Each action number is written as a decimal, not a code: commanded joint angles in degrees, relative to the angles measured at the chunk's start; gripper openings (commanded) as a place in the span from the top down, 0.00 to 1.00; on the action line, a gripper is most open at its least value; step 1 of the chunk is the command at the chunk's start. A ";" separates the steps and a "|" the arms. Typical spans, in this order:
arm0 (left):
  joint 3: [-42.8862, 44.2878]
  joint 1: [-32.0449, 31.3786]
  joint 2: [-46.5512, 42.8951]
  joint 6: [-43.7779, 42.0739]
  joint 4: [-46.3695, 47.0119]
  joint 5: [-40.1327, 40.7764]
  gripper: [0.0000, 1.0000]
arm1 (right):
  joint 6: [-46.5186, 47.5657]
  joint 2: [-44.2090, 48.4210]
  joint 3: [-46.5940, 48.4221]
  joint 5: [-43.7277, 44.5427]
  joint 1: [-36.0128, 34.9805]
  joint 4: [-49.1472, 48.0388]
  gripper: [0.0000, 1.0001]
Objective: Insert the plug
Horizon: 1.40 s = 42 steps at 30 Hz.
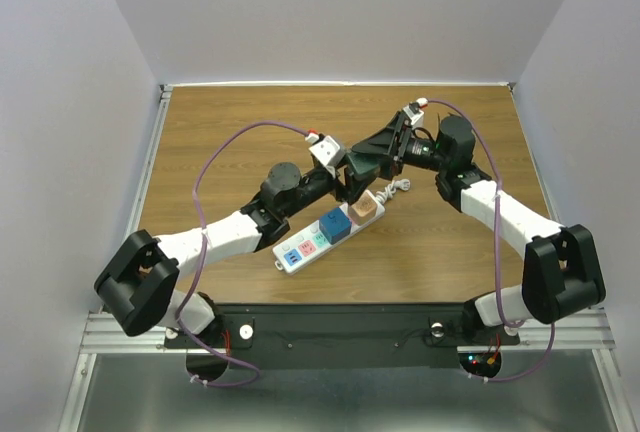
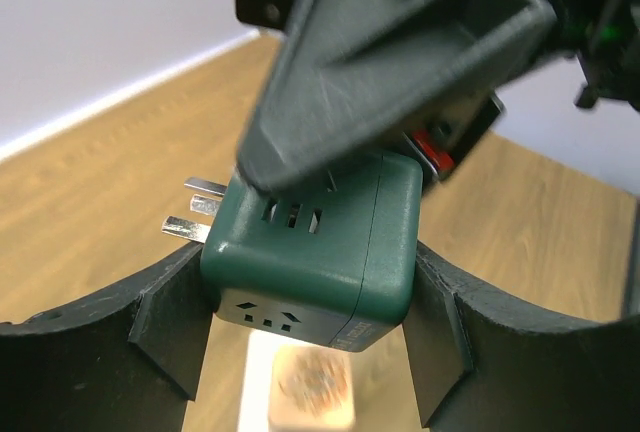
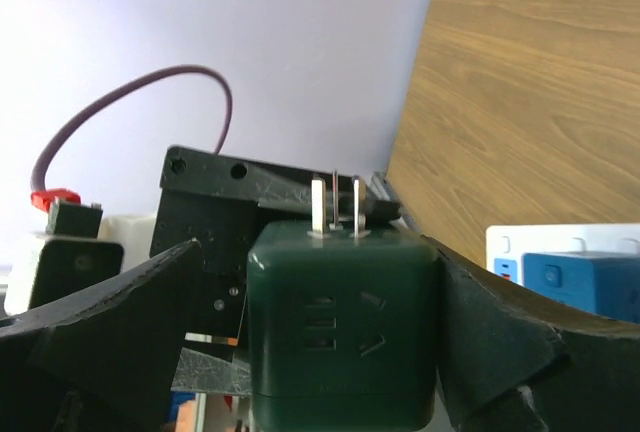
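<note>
As I read the top view from the near edge outward, the left arm and right arm reach inward from their bases and meet over the middle of the worktop.

Nearest item: white power strip, lying diagonally just ahead of the left forearm. Coloured sockets show at its near end. A blue cube and a tan cube sit on its far half.

Just beyond the tan cube: the dark green plug cube, held up off the strip.
- Left jaws are closed on it. My left wrist view shows both pads pressed against its flanks.
- Its prongs stick out sideways, bare, in no socket.
- The tan cube is a blur beneath it in that view.

Right jaws stand open around the same cube. In the right wrist view a dark gap shows between one right finger and the cube. On the other side I cannot tell whether there is contact. From the left wrist, one of the right fingers lies across the cube's top.

Farthest: purple cables arch off both wrists and run back toward the arms' bases.
</note>
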State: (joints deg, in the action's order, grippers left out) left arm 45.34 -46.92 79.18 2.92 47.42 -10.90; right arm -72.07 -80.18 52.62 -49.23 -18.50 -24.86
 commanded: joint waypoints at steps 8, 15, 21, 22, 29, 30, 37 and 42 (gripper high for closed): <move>-6.41 -0.02 -5.88 4.64 -0.04 -0.79 1.00 | 9.92 4.15 -4.98 5.63 1.97 1.99 0.06; -6.93 1.13 -8.78 8.06 -6.90 -5.97 1.00 | 24.78 9.78 -3.05 16.97 5.40 11.68 0.05; -2.81 3.58 -9.83 13.24 -22.05 -12.47 1.00 | 44.62 13.82 -0.77 17.77 5.49 13.87 0.06; -1.76 4.19 -9.83 13.95 -24.72 -14.92 1.00 | 48.13 15.48 -0.50 16.20 5.49 14.75 0.07; 9.84 7.18 -8.78 19.84 -45.56 -22.67 1.00 | 71.26 20.06 -1.29 26.18 -5.30 23.45 0.07; 10.20 8.06 -8.95 20.72 -46.62 -23.72 1.00 | 71.46 20.15 -1.12 27.60 -7.14 23.89 0.07; 10.56 14.92 -9.57 23.02 -52.77 -34.89 1.00 | 77.70 21.64 0.64 32.45 -17.27 26.53 0.08; 10.47 15.54 -8.34 20.20 -56.73 -35.95 1.00 | 77.87 24.28 1.43 29.46 -17.80 27.41 0.08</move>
State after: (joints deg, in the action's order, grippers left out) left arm 53.78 -31.44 71.20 24.45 -7.05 -41.63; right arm 3.14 -58.65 50.85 -19.22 -35.73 2.11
